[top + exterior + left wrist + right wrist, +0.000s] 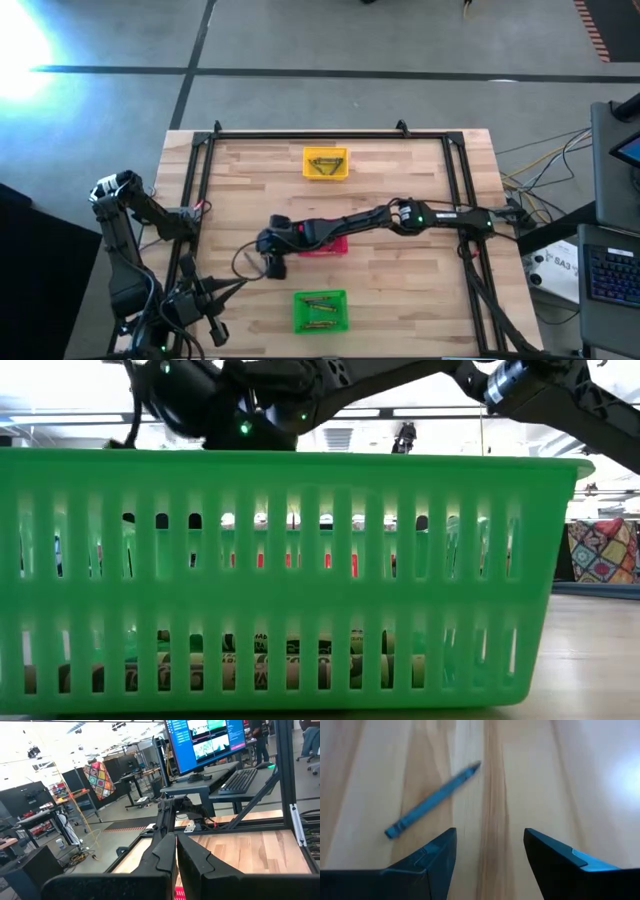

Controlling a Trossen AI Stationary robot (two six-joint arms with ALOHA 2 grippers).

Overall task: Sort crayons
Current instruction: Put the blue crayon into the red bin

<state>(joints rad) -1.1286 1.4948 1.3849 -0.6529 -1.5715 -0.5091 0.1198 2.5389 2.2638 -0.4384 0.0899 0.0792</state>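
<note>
1. Crayons: one blue-grey crayon lay loose on the bare wooden desk, diagonal to the grain, just ahead of the right tool and off to one side of its gap.
2. More crayons lay flat in the green basket at the near edge of the desk; others lay in the yellow basket at the far edge.
3. A red basket sat between those two, mostly covered from above by the right arm.
4. In the low view, the slotted wall of the green basket filled nearly the whole picture and blocked sight of the desk behind it.
5. A black frame bordered the desk.
6. Right tool: positioned over the desk centre, left of the red basket, fingers about half open, gripping nothing and not touching the loose crayon.
7. Left tool: raised at the left edge of the desk, fingers pressed together with nothing between them.
</note>
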